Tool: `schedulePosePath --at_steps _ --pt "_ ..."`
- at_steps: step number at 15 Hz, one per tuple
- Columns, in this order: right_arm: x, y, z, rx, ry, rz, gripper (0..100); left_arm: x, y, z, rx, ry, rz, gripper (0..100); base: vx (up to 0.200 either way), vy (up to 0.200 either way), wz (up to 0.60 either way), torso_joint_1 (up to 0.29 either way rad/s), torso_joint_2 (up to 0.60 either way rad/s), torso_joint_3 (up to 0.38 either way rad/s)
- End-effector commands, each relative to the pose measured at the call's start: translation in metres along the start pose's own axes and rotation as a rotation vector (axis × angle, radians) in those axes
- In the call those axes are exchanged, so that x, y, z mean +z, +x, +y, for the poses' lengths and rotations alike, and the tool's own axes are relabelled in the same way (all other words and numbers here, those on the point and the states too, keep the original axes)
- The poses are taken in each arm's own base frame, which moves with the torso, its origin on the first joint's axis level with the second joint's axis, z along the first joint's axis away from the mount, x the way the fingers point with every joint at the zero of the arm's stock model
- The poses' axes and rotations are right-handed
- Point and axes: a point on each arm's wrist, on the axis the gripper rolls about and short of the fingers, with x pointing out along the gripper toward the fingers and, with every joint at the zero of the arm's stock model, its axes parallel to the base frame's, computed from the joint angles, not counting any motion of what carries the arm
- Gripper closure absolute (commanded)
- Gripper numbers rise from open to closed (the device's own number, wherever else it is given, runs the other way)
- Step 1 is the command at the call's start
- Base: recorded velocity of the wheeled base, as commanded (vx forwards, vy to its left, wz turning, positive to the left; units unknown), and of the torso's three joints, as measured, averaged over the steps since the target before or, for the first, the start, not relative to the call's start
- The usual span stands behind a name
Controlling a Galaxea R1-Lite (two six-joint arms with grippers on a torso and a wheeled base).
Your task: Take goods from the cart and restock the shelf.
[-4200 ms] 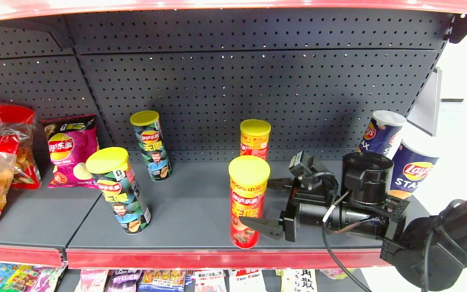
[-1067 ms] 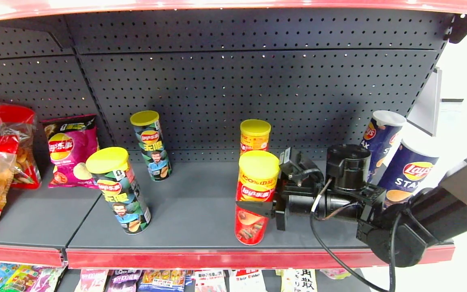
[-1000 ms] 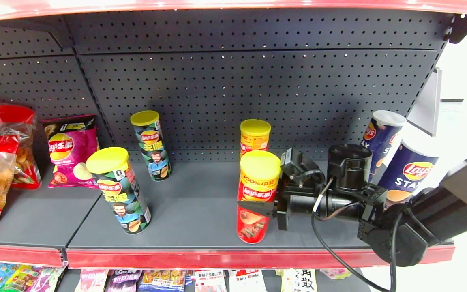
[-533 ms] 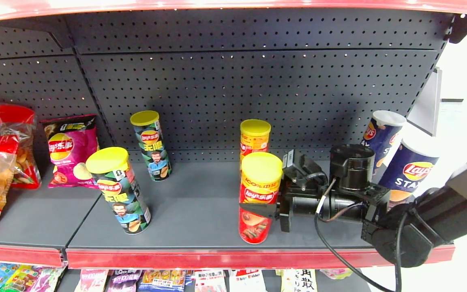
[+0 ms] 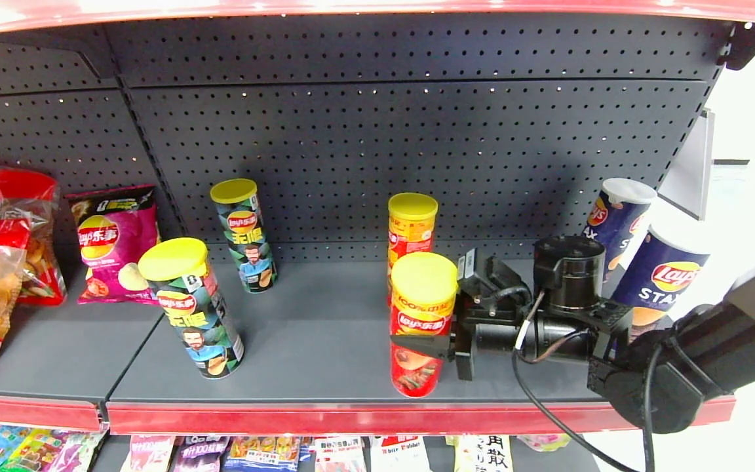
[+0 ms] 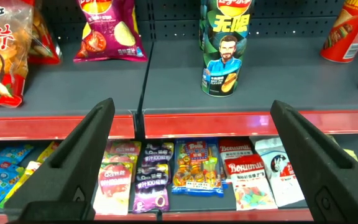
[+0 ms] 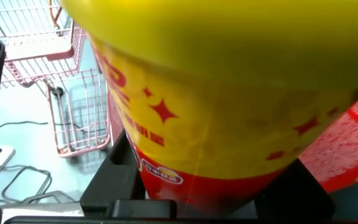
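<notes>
Grey pegboard shelf (image 5: pixel 312 347) with a red front lip, seen from the head camera. Right gripper (image 5: pixel 421 316), reaching in from the right, is clamped on the sides of a red can (image 5: pixel 415 377) with a yellow lid; its near finger (image 5: pixel 417 342) crosses the can's front. This can stands upright near the front lip, just ahead of a second red can (image 5: pixel 411 223) at the back; whether its base touches the board cannot be told. To the left stand two green cans (image 5: pixel 191 308) (image 5: pixel 244 236), then chip bags (image 5: pixel 113 242); two blue cans (image 5: pixel 620 213) stand at the right end. Left gripper (image 6: pixel 191 168) hangs below the lip with fingers spread wide, grasping nothing, before snack packets (image 6: pixel 247 180). Behind the held can, a wire cart (image 7: pixel 55 81) stands on the floor
</notes>
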Motion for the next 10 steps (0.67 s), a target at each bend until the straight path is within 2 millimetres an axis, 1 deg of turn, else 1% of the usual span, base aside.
schedulePosePath --at_steps 1,5,10 --pt "-0.0003 0.0020 0.0021 0.010 0.001 0.002 100 -0.0002 0.0000 0.0000 0.001 0.000 0.002 0 0.000 0.000 0.00 0.000 0.00 0.000" --pt "-0.0010 0.0057 0.0034 0.017 0.004 0.002 100 -0.0002 0.0000 0.0000 0.001 0.000 0.002 0 0.000 0.000 0.00 0.000 0.00 0.000" --pt "-0.0012 0.0046 0.0016 0.012 0.005 0.001 100 0.0000 0.0000 0.0000 0.001 0.000 0.000 0 0.000 0.000 0.00 0.000 0.00 0.000"
